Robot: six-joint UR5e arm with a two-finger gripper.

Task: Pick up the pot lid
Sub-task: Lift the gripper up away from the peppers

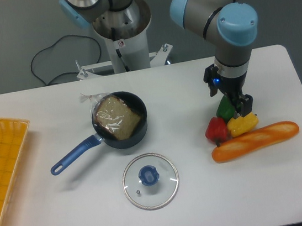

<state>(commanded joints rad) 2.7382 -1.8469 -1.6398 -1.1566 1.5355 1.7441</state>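
Lid [166,191] flat on the table [98,220], nearer the camera than the pan [142,118]; knob [148,175] upward, circular outline favouring no axis. End effector [228,97] above vegetables [217,130], fingers apart.

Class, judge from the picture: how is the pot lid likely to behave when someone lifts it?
The pot lid looks like clear glass, so it is probably stiff and could chip if dropped. Its smooth surface may be slippery. Held by the raised blue knob near its middle, it should stay fairly level; pinched at the edge, it might tilt.
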